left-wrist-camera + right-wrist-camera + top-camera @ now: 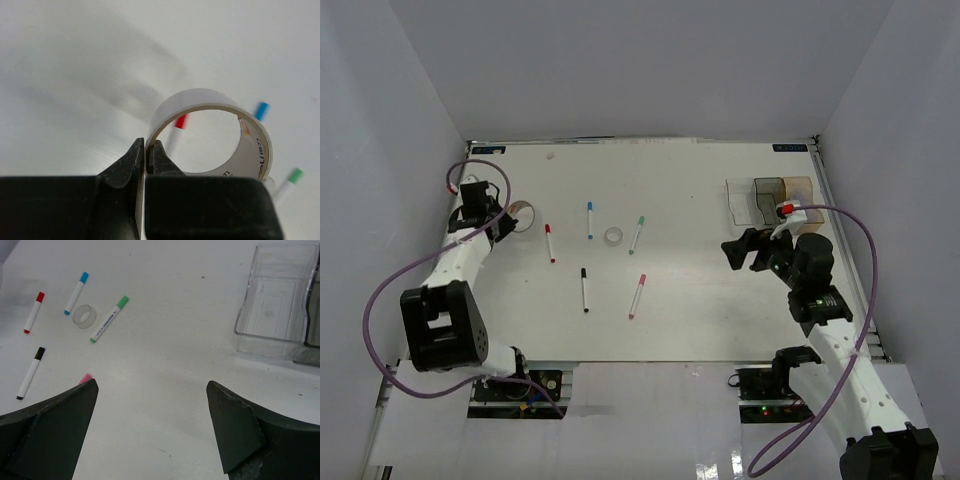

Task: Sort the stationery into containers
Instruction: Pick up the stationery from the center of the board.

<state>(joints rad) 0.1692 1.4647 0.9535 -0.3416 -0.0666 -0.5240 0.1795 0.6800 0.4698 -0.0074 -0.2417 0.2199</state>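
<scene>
My left gripper (505,218) is shut on the rim of a tan-cored tape roll (523,214) at the far left; the wrist view shows the jaws (148,149) pinching the roll's wall (192,98). My right gripper (745,250) is open and empty (152,385) over bare table, left of the bins. Pens lie mid-table: red cap (550,242), blue (590,220), green (637,234), black (584,289), pink (637,296). A clear tape roll (614,235) lies between the blue and green pens. The clear (740,200), smoky grey (770,197) and amber (798,190) bins stand far right.
The right wrist view shows the clear bin's wall (245,315) at upper right, the clear roll (84,316) and the pens at upper left, with the pink cap (86,377) by my left finger. White walls enclose the table.
</scene>
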